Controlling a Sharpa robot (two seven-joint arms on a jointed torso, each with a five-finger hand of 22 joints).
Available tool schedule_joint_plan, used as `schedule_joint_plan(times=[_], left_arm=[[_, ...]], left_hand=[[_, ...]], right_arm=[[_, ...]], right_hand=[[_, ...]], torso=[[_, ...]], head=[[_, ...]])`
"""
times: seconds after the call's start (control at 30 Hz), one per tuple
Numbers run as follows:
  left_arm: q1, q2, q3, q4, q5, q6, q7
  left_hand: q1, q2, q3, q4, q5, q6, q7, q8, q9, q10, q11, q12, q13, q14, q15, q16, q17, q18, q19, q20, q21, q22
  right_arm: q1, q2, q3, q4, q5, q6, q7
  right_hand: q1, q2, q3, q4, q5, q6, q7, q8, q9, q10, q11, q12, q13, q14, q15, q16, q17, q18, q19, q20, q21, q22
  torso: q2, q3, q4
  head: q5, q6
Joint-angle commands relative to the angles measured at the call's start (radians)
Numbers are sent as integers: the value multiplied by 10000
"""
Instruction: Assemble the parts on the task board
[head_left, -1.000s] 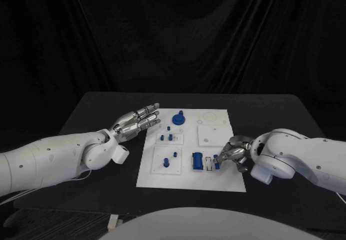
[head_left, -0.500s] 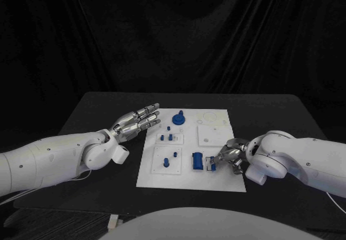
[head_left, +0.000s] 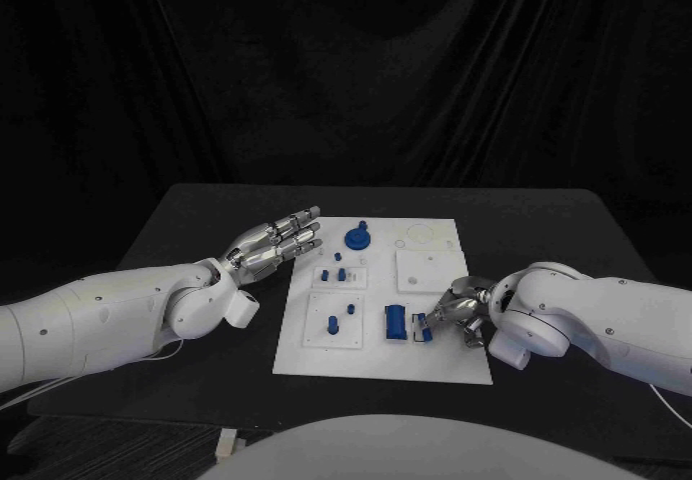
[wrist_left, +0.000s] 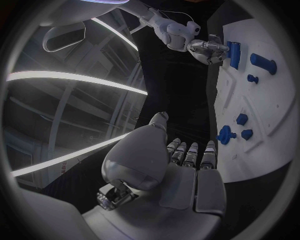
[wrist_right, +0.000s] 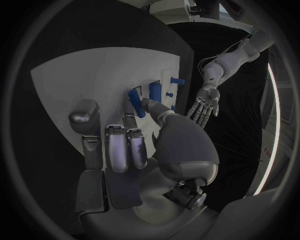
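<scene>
The right hand (head_left: 459, 312) works at the near right of the task board (head_left: 382, 362), fingers pinching a small blue part (head_left: 421, 328) just beside a taller blue block (head_left: 392, 322) — seating it looks like the current step. Next it needs a straight press down. Farther back, the left hand (head_left: 274, 243) hovers released, fingers spread, over the counter (head_left: 202, 215).

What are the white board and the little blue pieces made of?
The task board looks like smooth, matte white plastic, flat with raised square panels. The blue parts look like hard, matte plastic, evenly coloured with no metal shine. That is only how they look; the pictures cannot prove the material.
</scene>
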Motion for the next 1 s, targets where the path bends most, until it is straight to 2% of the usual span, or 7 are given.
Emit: schedule_joint_plan(times=[0.03, 0.23, 0.6, 0.67, 0.87, 0.97, 1.0], left_arm=[[-13, 11, 9, 22, 57, 130, 99], [-14, 30, 9, 16, 57, 160, 84], [-15, 39, 9, 12, 57, 213, 28], [-15, 39, 9, 14, 57, 228, 12], [-17, 40, 9, 15, 57, 254, -16], [-17, 40, 9, 14, 57, 256, -18], [-18, 39, 9, 13, 57, 256, -18]], left_hand=[[95, -16, 15, -83, 55, -18, 65, 67, 13, 0, 101, -34, -14, -22, -16, -36, -16, 99, 10, 70, 17, 14], [95, -14, 20, -89, 58, -19, 66, 67, 12, 0, 102, -34, -14, -22, -13, -36, -16, 100, 13, 73, 20, 20], [104, -7, 44, -120, 74, -7, 81, 70, 15, 0, 97, -34, -14, -22, 6, -36, -16, 100, 16, 87, 22, 24], [111, -3, 62, -145, 86, 4, 95, 73, 17, 0, 91, -34, -14, -22, 20, -36, -16, 100, 18, 98, 23, 26], [123, 0, 98, -196, 99, 34, 130, 82, 22, 0, 87, -34, -14, -22, 43, -36, -16, 99, 22, 116, 26, 31], [132, 0, 112, -217, 107, 31, 134, 81, 21, 0, 87, -34, -14, -22, 49, -36, -16, 99, 23, 122, 27, 33], [132, 0, 112, -217, 107, 31, 134, 81, 21, 0, 87, -34, -14, -22, 49, -36, -16, 99, 23, 122, 27, 33]], right_arm=[[-32, 18, 0, 13, -246, -81, -91], [-37, 54, 0, 19, -260, -27, -108], [-39, 115, 0, -22, -262, 115, -150], [-39, 121, 0, -22, -263, 143, -156], [-40, 124, 0, -21, -263, 187, -167], [-40, 115, 0, -16, -263, 198, -170], [-40, 111, 0, -13, -263, 200, -170]], right_hand=[[-120, 12, -78, 55, -15, -71, 21, 20, -15, 1051, 24, 36, 2627, 705, 12, -18, 808, 183, -28, 40, -50, 1009], [-174, 32, -239, 177, -142, -84, 12, 45, -40, 1051, 16, 36, 2627, 705, 6, -21, 798, 182, -25, 36, -56, 1008], [-372, 88, -655, 595, -868, -115, -2, 95, -143, 1051, 6, 36, 2627, 701, -2, -32, 766, 191, -26, 31, -141, 993], [-481, 70, -838, 782, -1275, -114, 1, 114, -189, 1051, 8, 36, 2627, 694, 1, -47, 732, 197, -32, 32, -195, 983], [-592, 28, -1065, 994, -1698, -118, 4, 135, -251, 1051, 12, 36, 2627, 692, 2, -54, 715, 202, -33, 34, -240, 976], [-747, -49, -1340, 1164, -1434, -113, 12, 153, -284, 1051, 19, 36, 2627, 685, 8, -69, 683, 206, -40, 36, -293, 966], [-774, -63, -1438, 1214, -1488, -112, 11, 160, -296, 1051, 19, 36, 2627, 687, 7, -64, 693, 205, -37, 36, -285, 969]], torso=[[3, 1, -3], [1, 1, -2], [0, 1, -3], [2, -1, -7], [3, 1, -3], [4, 2, -1], [0, 2, -1]], head=[[-14, -1], [-18, -1], [-3, -1], [5, -1], [0, -1], [1, -1], [7, -1]])
